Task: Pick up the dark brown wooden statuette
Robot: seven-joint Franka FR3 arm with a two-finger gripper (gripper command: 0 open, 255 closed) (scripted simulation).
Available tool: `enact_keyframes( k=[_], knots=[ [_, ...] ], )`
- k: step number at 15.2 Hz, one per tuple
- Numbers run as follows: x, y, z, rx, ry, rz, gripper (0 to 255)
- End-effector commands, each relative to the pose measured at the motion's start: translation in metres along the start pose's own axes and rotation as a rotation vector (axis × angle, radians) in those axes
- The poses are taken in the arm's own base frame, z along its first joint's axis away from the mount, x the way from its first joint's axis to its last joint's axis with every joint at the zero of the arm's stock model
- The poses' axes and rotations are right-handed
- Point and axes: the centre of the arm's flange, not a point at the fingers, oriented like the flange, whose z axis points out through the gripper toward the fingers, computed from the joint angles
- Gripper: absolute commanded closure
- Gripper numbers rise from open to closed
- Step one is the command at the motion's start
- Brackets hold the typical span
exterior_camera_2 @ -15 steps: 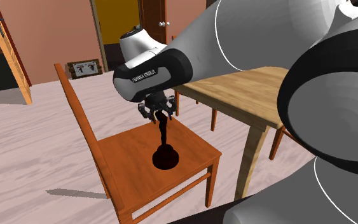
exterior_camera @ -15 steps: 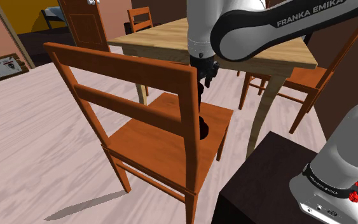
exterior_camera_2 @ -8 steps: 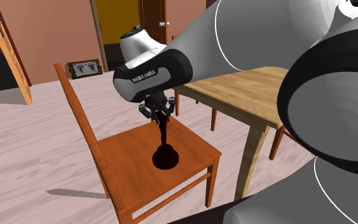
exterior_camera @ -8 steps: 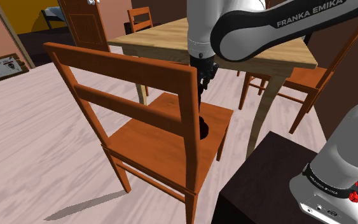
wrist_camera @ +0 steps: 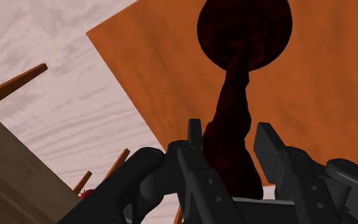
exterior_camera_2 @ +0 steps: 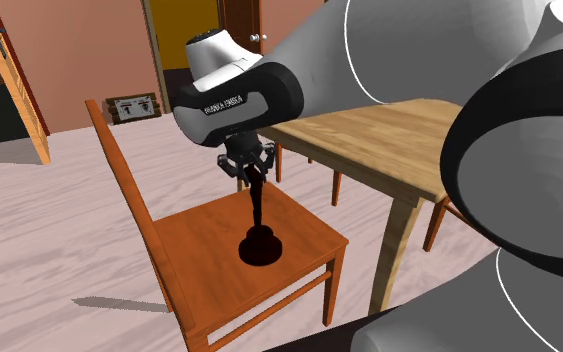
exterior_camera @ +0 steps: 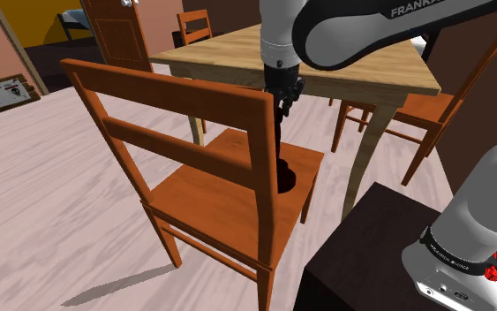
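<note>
The dark brown statuette [exterior_camera_2: 260, 246] has a round base and a slim twisted stem, and stands upright over the orange-brown chair seat [exterior_camera_2: 194, 240]. My gripper [exterior_camera_2: 253, 176] comes down from above and is shut on the top of the stem. In the wrist view the stem runs up between the two fingers [wrist_camera: 194, 137] of the gripper [wrist_camera: 229, 127], with the statuette base [wrist_camera: 244, 32] over the seat beyond. From the shoulder view the chair's back post hides part of the statuette [exterior_camera: 283, 173] below the gripper [exterior_camera: 282, 104]. Whether the base touches the seat I cannot tell.
The chair's tall backrest [exterior_camera: 176, 102] stands between the shoulder camera and the statuette. A light wooden table [exterior_camera: 237, 49] sits close behind the chair, with more chairs [exterior_camera: 414, 106] around it. My dark stand [exterior_camera: 361, 256] is at lower right. Pale plank floor lies around.
The fingers closed in on the stem, and the hand and forearm have since risen slightly. The statuette's base has shifted up very little, if at all.
</note>
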Motion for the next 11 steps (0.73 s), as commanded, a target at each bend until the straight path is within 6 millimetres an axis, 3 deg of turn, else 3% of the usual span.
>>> enact_keyframes(
  k=[1, 9, 11],
  knots=[
    [0.003, 0.002, -0.011, 0.0, 0.001, 0.0, 255],
    [0.013, 0.011, -0.051, 0.0, 0.001, 0.0, 255],
    [0.013, 0.012, -0.052, 0.0, 0.001, 0.0, 255]
  ],
)
